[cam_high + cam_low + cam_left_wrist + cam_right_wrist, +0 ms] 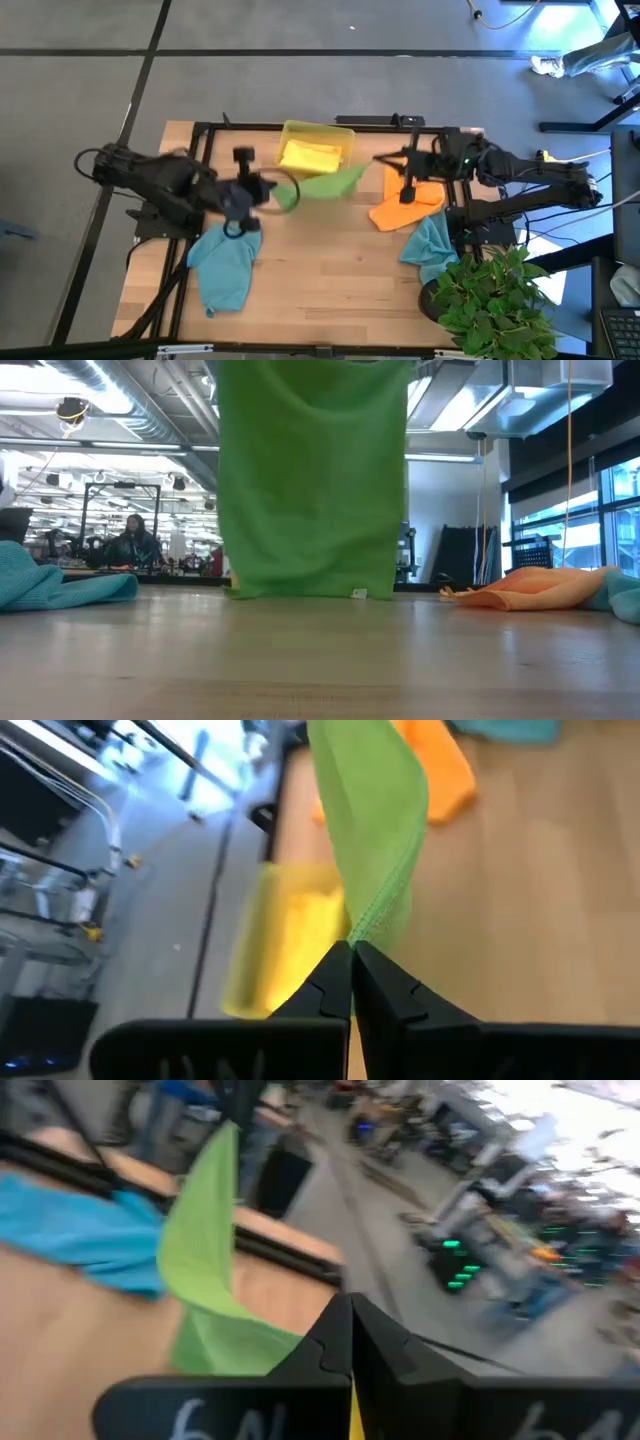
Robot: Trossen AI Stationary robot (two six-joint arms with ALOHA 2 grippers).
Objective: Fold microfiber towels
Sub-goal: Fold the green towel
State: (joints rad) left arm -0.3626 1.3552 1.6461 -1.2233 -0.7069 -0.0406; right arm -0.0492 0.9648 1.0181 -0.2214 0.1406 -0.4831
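At the centre of the high view, just below the yellow tray [338,131], the green towel [325,184] is stretched in the air between the two arms, its long axis running left to right across the frame, tilted slightly upward toward the right. In the low view it hangs as a broad sheet [312,480], its bottom hem at or just above the wooden table [320,650]. The left gripper [351,960], at centre-left of the high view, has its fingers pinched tight on one corner; the wrist view shows the cloth running straight away from those fingertips. The right gripper [349,1312], right of centre, is likewise closed on the opposite corner. Neither arm is nearer: each holds one end, so any fold probably turns on bringing these two corners together or lowering the sheet flat.

Outward from there, a yellow towel [308,155] sits in the tray, an orange towel [405,207] lies right of centre, one teal towel [222,262] at lower left, another [432,247] at lower right beside a potted plant [490,295].
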